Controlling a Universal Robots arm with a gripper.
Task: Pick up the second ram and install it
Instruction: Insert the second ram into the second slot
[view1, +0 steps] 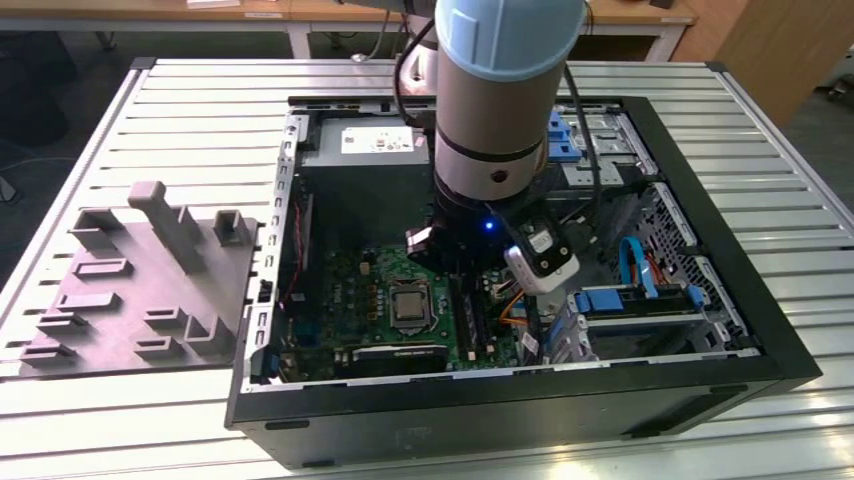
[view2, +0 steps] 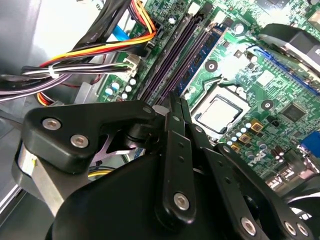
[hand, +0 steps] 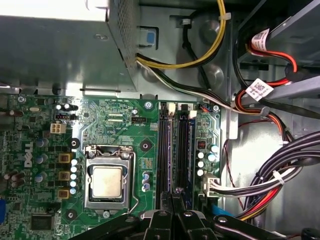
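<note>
This looks like a robotics lab or workshop bay. A bare slatted metal surface (view1: 200, 100) carries an open black desktop computer case (view1: 534, 410), its green motherboard (hand: 125, 125) and processor (hand: 107, 181) laid bare among bundled cables (hand: 280, 175). An industrial robot arm (view1: 507, 90) reaches down into it. Beside the case sits a grey moulded parts fixture (view1: 147, 290), and plain wooden benches (view1: 134, 10) stand behind.

Slatted metal table (view1: 200, 100). Two items directly on it: open PC case (view1: 534, 420) lying on its side, centre to the exterior view's right; grey moulded fixture block (view1: 134, 290) beside it at the exterior view's left, apart.
</note>
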